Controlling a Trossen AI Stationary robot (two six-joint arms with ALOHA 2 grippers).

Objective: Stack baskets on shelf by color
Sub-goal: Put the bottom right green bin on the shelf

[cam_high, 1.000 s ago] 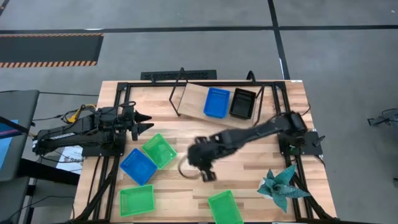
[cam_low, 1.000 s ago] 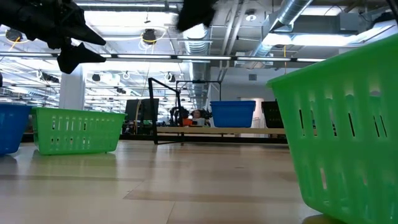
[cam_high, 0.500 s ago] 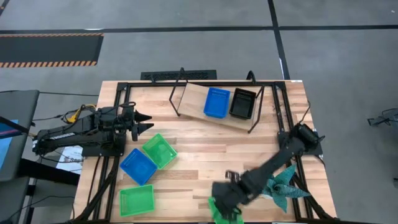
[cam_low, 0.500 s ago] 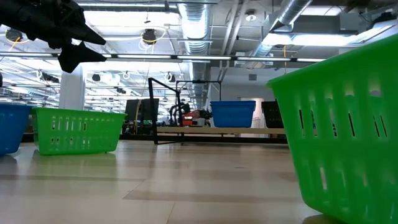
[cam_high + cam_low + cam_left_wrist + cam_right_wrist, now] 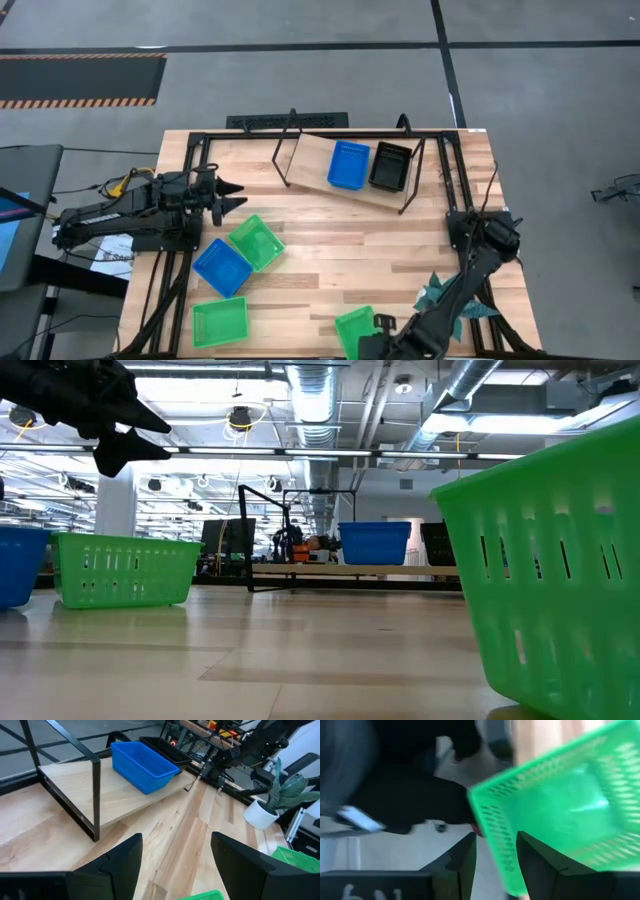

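Table (image 5: 400,250) front edge: right gripper (image 5: 372,345) partly cut off beside green basket (image 5: 354,328).

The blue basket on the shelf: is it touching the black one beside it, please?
Apart. The high view shows a strip of bare shelf between the blue basket and the black basket.

The dark right arm's two-finger gripper (image 5: 372,346) is reaching low with fingers apart; the left arm's gripper (image 5: 232,196) is resting open.

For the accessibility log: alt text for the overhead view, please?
The right gripper reaches a green basket at the table's near edge. A blue basket and black basket sit on the shelf; the left gripper waits, open.
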